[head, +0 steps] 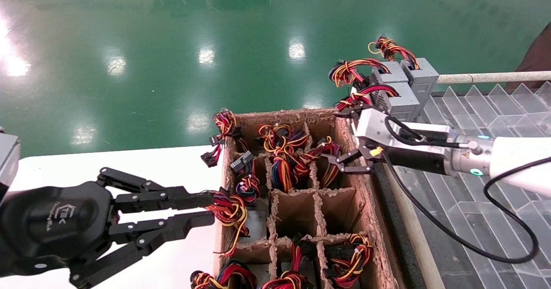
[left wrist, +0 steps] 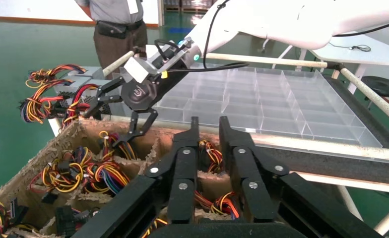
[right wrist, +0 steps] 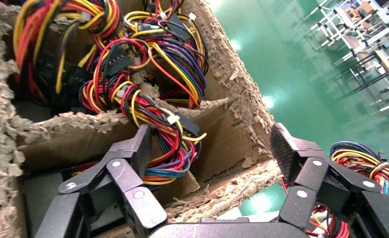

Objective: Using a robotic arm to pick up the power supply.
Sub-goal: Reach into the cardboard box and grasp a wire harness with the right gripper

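Power supply [head: 318, 160] upright, wires [head: 284, 151] upward

Grippers: we are counting two, the left gripper [head: 208, 209] and the right gripper [head: 344, 144].
Cardboard divider boxes: we are seeing one [head: 366, 203].
Power supplies standing outside it: we are counting three [head: 402, 86].
Clear compartment trays: we are seeing one [head: 486, 108].

A factory or industrial workshop floor: glossy green epoxy flooring [head: 172, 43] mirroring overhead lights, metal racks [right wrist: 366, 34] in the distance, a worn cardboard divider box [head: 344, 203] stuffed with wire harnesses, and a clear compartmented plastic tray [left wrist: 272, 99] alongside.
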{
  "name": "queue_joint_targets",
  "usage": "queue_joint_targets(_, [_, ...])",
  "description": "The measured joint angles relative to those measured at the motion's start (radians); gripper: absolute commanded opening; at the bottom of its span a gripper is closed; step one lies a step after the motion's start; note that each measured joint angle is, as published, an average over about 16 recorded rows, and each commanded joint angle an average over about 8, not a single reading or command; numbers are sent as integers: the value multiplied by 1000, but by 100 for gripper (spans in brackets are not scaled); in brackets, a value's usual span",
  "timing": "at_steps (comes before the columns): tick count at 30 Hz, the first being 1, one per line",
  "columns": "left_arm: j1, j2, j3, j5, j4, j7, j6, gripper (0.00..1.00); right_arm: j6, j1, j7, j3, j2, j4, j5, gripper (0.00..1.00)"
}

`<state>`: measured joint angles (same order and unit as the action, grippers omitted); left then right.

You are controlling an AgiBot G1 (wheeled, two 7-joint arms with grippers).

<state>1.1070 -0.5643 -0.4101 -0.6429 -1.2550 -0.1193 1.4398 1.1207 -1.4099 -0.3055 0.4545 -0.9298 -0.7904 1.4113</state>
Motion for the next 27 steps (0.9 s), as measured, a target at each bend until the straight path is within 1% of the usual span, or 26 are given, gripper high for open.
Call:
queue_joint_targets(6, [0, 0, 0, 0, 0, 0, 0, 0, 9, -20, -32, 9, -21, 49, 10, 0])
queue_joint_targets(12, [0, 0, 0, 0, 0, 0, 0, 0, 22, -28, -43, 16, -25, 67, 17, 0])
queue_joint_targets(19, [0, 0, 0, 0, 0, 0, 0, 0, 34, -27, -35, 20, -16, 55, 20, 0])
queue_joint_targets(27, [0, 0, 0, 0, 0, 0, 0, 0, 38, -15, -15, 16, 0, 14, 13, 0])
